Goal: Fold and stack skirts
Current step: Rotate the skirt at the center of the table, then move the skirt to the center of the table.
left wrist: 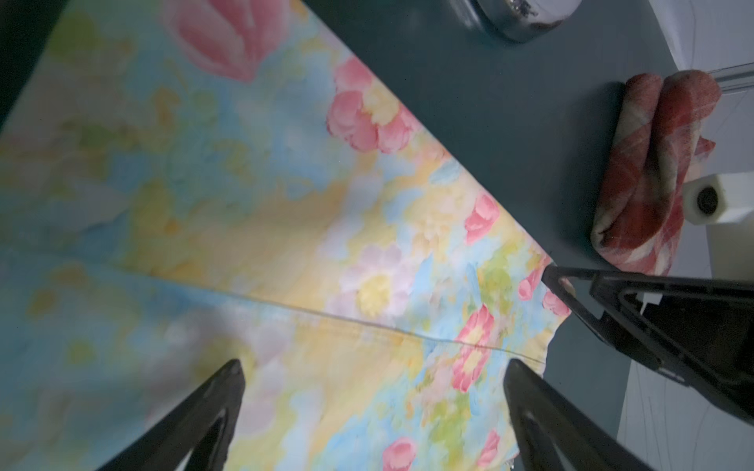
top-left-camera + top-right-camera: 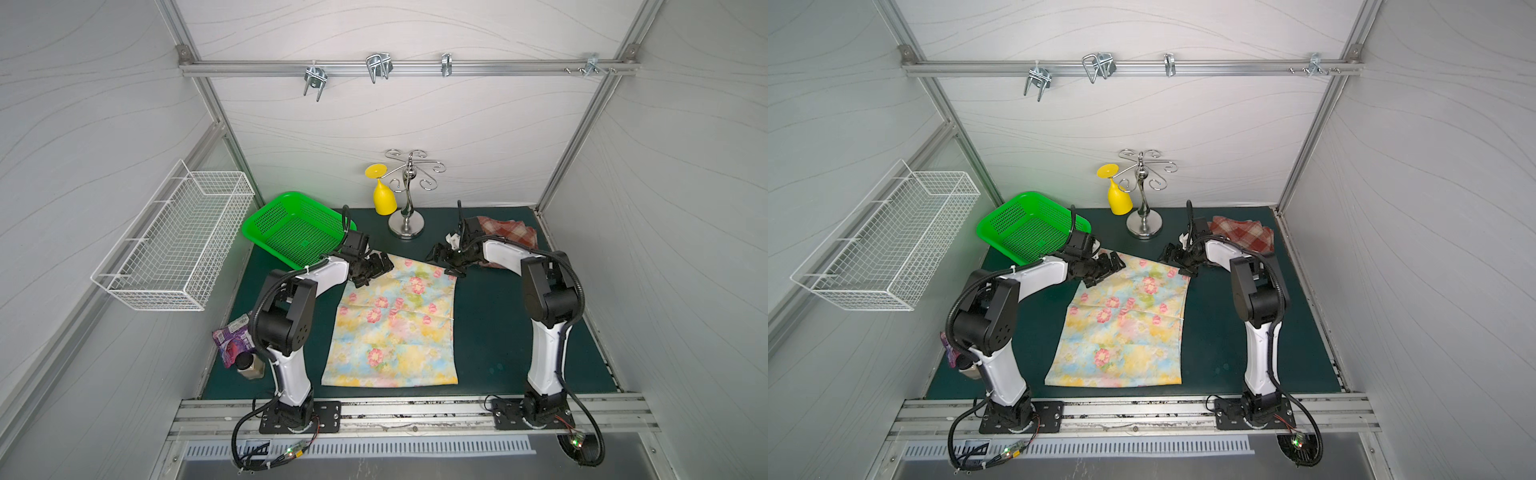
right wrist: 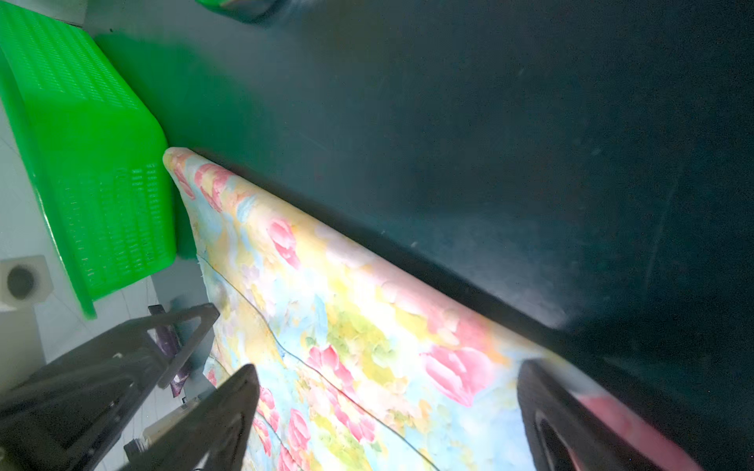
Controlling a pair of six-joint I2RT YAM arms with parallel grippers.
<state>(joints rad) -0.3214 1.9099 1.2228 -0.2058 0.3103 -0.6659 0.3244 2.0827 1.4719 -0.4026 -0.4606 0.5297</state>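
The thin floral skirt [image 2: 395, 328] [image 2: 1121, 328] lies spread flat on the dark green mat in both top views. My left gripper [image 2: 374, 270] [image 2: 1105, 270] hovers open over its far left corner. In the left wrist view the gripper [image 1: 375, 367] has floral cloth [image 1: 245, 204] under its spread fingers, none between them. My right gripper [image 2: 446, 261] [image 2: 1177, 261] stands open over the far right corner, and its wrist view [image 3: 389, 369] shows the skirt's far edge [image 3: 367, 310] below. The plaid skirt [image 2: 505, 232] [image 2: 1246, 235] [image 1: 653, 171] lies bunched at the back right.
A green basket [image 2: 297, 232] [image 3: 89, 163] sits at the back left. A metal rack [image 2: 407, 220] with a yellow cup [image 2: 384, 201] stands at the back middle. A white wire basket [image 2: 174, 245] hangs on the left wall. A purple wrapper [image 2: 230, 340] and a jar [image 2: 249, 365] lie beside the left arm.
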